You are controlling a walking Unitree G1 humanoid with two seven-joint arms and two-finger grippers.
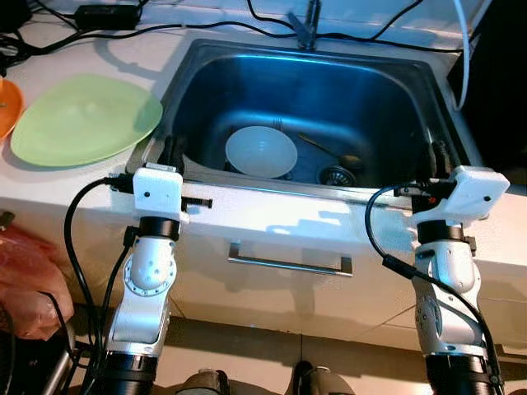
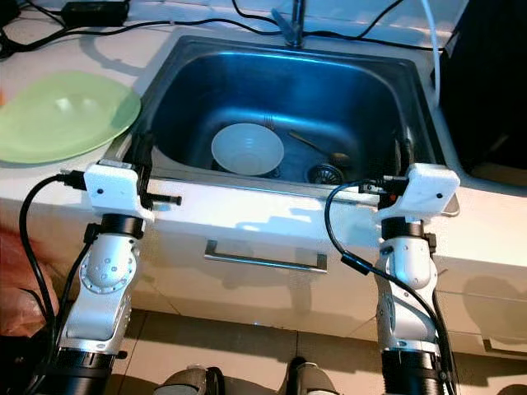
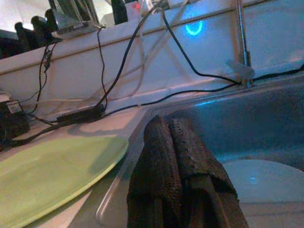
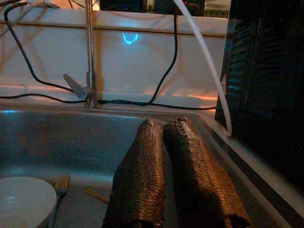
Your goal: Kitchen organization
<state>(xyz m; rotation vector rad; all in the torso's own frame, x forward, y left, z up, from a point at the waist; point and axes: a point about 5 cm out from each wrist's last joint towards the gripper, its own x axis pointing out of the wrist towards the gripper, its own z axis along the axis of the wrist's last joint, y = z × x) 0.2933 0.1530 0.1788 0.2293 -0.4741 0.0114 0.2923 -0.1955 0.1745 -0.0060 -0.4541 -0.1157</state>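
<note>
Left hand (image 1: pixel 173 151) at sink (image 1: pixel 247 62) front-left rim, right hand (image 1: pixel 438 156) front-right; both pressed closed, empty.

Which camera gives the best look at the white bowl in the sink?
The left eye view: the white bowl shows whole on the sink floor. The right eye view is similar. Both wrist views catch only part of its rim.

Black cables (image 1: pixel 206 25) are laid along the counter behind the sink, one ending in a black power brick (image 1: pixel 107 13), and a white hose (image 1: pixel 463 49) is hung at the right. An orange-pink plastic bag (image 1: pixel 25 280) is seen low on the left, beside the cabinet. A metal drawer handle (image 1: pixel 288 263) is fitted across the white cabinet front (image 1: pixel 272 234).
</note>
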